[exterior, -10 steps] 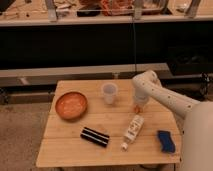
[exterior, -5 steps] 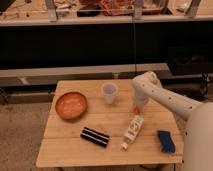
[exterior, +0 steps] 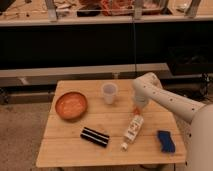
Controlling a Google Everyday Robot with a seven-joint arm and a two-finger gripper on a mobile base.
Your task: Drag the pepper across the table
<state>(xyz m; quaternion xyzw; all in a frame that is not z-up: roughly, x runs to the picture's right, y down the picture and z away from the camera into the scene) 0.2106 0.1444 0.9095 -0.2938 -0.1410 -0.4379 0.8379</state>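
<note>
And there's the small slim orange pepper (exterior: 135, 110), only a sliver of it peeking out on the right half of the light plank-topped wooden table (exterior: 70, 146), tucked just under the white arm's wrist and right above the cap-down white plastic bottle (exterior: 132, 128). The gripper (exterior: 138, 106) is down on that spot with its fingers pinched together; whether they actually have the pepper is hidden by the wrist. Here's the worry: the bottle lies just beside the pepper, so a drag towards the near edge could shove it along or roll it, and a loose pinch might let the slim pepper slip out mid-drag. A pull to the left risks tipping the translucent plastic cup (exterior: 109, 93). Head count: one pepper, one bottle, one cup, one round orange bowl (exterior: 71, 105), one black striped bar (exterior: 95, 136), one blue sponge-like block (exterior: 165, 140).
</note>
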